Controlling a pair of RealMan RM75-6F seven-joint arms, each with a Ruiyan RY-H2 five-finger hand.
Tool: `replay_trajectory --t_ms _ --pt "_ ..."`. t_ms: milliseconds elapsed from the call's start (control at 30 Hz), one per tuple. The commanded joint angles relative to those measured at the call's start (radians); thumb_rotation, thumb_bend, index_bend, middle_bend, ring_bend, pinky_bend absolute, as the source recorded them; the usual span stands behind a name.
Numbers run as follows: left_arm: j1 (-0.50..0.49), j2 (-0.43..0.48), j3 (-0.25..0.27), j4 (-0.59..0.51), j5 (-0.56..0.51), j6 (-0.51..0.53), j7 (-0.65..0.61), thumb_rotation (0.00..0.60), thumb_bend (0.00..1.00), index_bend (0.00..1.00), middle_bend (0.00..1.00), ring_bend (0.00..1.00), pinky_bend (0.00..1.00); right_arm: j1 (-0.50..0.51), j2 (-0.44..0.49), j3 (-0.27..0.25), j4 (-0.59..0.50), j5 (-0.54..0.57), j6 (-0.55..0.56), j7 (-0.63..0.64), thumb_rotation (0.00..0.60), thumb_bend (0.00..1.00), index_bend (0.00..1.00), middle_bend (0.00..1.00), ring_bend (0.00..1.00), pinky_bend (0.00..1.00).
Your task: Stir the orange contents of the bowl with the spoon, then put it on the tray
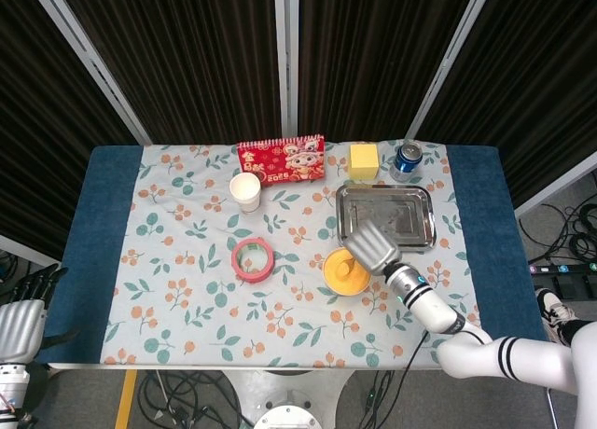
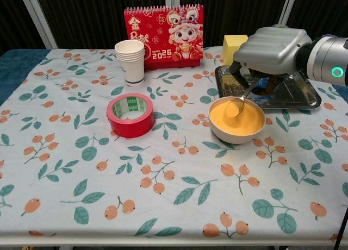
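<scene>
A white bowl [image 2: 237, 131] filled with orange contents [image 2: 236, 116] sits right of centre on the floral cloth; in the head view the bowl [image 1: 344, 272] lies just below the steel tray [image 1: 347, 231]. My right hand [image 2: 272, 45] grips a metal spoon [image 2: 239, 101] whose bowl hangs just above the orange surface at its far side. The hand [image 1: 372, 246] hovers over the bowl's far right rim, at the tray's [image 2: 304, 102] near left corner. My left hand [image 1: 20, 322] rests off the table at the lower left with its fingers apart, holding nothing.
A red tape roll [image 2: 130, 114] lies left of the bowl. Behind it stand stacked paper cups [image 2: 130, 61] and a red calendar [image 2: 164, 36]. A yellow block [image 2: 234, 44] and a blue can [image 1: 407, 159] stand behind the tray.
</scene>
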Motion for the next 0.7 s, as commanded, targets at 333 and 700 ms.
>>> replay_trajectory --t_ms 333,700 --pt "0.003 -0.004 0.003 0.003 -0.002 0.001 -0.007 0.600 0.14 0.18 0.18 0.12 0.12 0.085 -0.021 -0.086 0.008 -0.131 -0.022 -0.307 0.600 0.70 0.83 0.96 0.95 1.00" --pt "0.007 -0.014 0.005 0.024 -0.002 0.003 -0.028 0.600 0.14 0.19 0.18 0.12 0.13 0.108 -0.052 -0.099 0.109 -0.198 0.004 -0.456 0.600 0.70 0.84 0.96 0.95 1.00"
